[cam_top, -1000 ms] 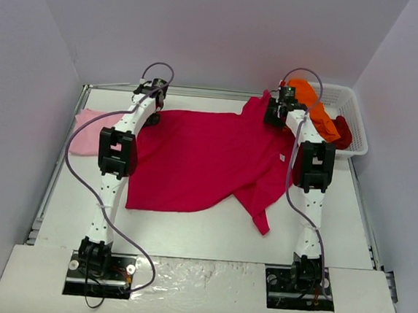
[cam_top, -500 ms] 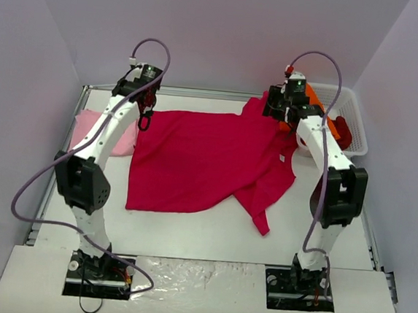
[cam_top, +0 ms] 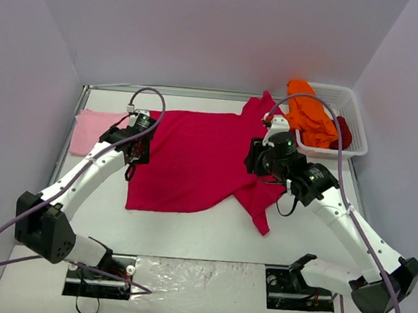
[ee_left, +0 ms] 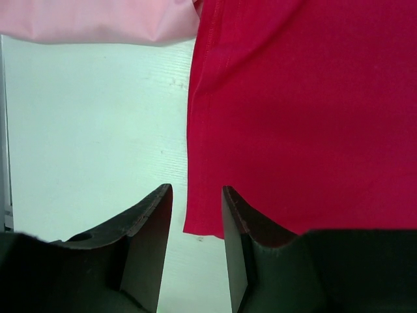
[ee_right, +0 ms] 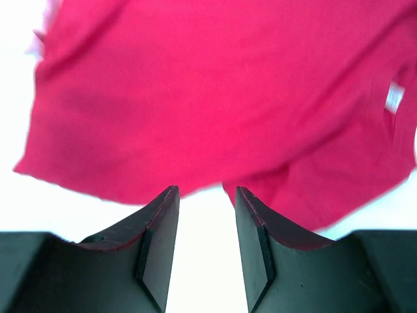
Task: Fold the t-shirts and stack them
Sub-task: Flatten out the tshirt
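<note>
Left end effector (ee_left: 196,190) and right end effector (ee_right: 207,190) were each part-open and empty, over the left and right edges of the large crimson-magenta cloth t-shirt (cam_top: 194,159) spread mid white tabletop (cam_top: 209,233), with the pale pink cloth t-shirt (cam_top: 94,128) far left and the bright orange cloth t-shirt (cam_top: 308,114) and dark red cloth t-shirt (cam_top: 344,133) in the far-right white plastic mesh basket (cam_top: 361,126).

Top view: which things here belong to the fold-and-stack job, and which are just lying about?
Job:
- crimson t-shirt, spread on the table
- pale pink t-shirt, far left
- orange t-shirt, draped over the basket
- dark red t-shirt, in the basket

Not the job:
- white mesh basket
- table
</note>
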`<state>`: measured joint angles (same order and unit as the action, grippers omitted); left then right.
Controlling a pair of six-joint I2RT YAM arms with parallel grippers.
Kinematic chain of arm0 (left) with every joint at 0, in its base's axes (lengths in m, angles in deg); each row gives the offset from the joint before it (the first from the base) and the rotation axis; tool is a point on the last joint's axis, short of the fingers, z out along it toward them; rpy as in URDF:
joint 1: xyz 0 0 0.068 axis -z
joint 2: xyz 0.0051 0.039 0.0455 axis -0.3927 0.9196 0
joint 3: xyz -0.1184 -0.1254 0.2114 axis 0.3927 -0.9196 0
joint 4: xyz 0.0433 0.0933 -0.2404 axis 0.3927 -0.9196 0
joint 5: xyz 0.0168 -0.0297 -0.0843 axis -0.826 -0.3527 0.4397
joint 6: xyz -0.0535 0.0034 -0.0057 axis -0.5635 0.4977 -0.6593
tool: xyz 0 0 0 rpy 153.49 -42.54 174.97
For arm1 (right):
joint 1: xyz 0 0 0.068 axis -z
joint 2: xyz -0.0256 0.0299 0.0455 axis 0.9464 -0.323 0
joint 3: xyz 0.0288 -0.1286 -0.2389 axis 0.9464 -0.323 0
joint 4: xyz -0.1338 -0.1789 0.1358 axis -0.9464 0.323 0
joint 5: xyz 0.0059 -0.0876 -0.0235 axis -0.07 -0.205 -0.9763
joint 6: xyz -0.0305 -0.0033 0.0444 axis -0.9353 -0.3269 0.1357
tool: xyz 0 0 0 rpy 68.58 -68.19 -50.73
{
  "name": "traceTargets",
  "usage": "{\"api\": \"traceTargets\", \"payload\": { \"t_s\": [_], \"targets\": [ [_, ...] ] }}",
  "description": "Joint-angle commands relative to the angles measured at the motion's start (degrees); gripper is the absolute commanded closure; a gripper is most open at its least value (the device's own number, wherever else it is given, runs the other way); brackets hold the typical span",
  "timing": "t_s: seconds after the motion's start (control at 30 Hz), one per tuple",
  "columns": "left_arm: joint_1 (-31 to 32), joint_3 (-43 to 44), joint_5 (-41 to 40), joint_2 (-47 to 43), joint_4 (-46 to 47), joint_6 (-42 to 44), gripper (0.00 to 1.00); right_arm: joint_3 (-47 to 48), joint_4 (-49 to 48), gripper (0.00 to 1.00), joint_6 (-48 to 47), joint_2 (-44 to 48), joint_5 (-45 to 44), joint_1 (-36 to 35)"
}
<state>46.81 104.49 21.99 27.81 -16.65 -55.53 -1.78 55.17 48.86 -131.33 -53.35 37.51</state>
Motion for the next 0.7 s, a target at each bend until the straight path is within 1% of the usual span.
{"api": "traceTargets", "payload": {
  "t_s": [0.0, 0.13, 0.17, 0.23, 0.27, 0.3, 0.37, 0.53, 0.67],
  "targets": [
    [0.31, -0.75, -1.02, -4.46, 0.84, -0.51, 0.65, -6.59, 6.16, 0.64, 3.79, -0.63, -4.54, -2.91],
    [0.31, -1.02, -0.85, -4.37, 0.05, 0.46, 0.64, -12.04, 6.17, 0.63, 6.69, -0.28, -3.76, -5.46],
    [0.31, -0.93, -0.67, -4.2, -0.3, 0.63, 0.64, -13.01, 6.17, 0.63, 8.62, -0.1, -3.67, -6.07],
    [0.31, -0.84, -0.23, -3.67, -0.21, 0.72, 0.64, -15.46, 6.17, 0.63, 10.47, 0.16, -3.93, -8.7],
    [0.31, -0.93, -0.14, -3.58, -0.13, 0.81, 0.64, -15.74, 6.25, 0.62, 12.57, 0.08, -6.11, -10.19],
    [0.31, -1.02, 0.03, -3.58, -0.04, 0.81, 0.64, -15.83, 6.25, 0.61, 13.46, -0.1, -6.48, -11.95],
    [0.31, -0.93, 0.73, -3.58, 0.14, 1.07, 0.64, -16.27, 6.34, 0.61, 16.44, -1.32, -5.96, -12.14],
    [0.23, -0.93, 0.82, -4.28, -0.13, 1.51, 0.64, -16.53, 6.78, 0.6, 17.77, -4.92, -9.29, -12.49],
    [0.31, -1.19, 1.09, -5.16, -0.21, 2.04, 0.64, -16.44, 6.61, 0.6, 19.18, -11.51, -11.4, -12.58]
  ]
}}
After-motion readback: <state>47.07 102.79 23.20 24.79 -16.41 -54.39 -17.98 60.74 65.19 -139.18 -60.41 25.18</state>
